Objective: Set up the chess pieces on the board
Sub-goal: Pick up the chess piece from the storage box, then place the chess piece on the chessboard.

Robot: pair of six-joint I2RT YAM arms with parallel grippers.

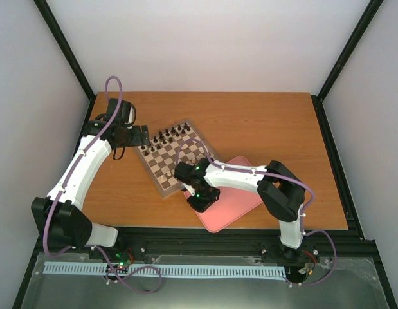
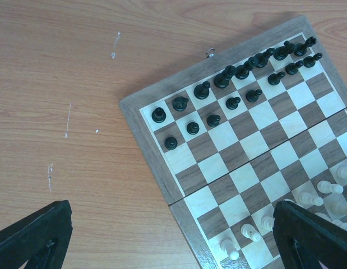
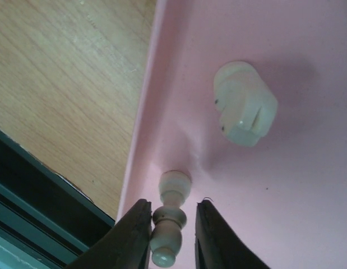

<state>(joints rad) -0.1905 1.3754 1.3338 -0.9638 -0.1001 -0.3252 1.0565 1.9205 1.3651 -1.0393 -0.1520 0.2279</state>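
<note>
The brown wooden table (image 1: pixel 263 122) carries two things. A checkered board (image 1: pixel 161 168) sits turned at an angle, toward nine o'clock of the table's middle. A pink tray (image 1: pixel 234 201) with rounded corners lies just beside it at the board's four o'clock, near the table's six o'clock edge.

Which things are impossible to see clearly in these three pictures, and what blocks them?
Top view: the right arm's wrist covers the right gripper and part of the pink tray; pieces on the board are too small to name.
Right wrist view: whether its fingers already pinch the pale piece is unclear.
Left wrist view: a finger of the left gripper and the frame edge cut off the pale pieces, so no count.
</note>
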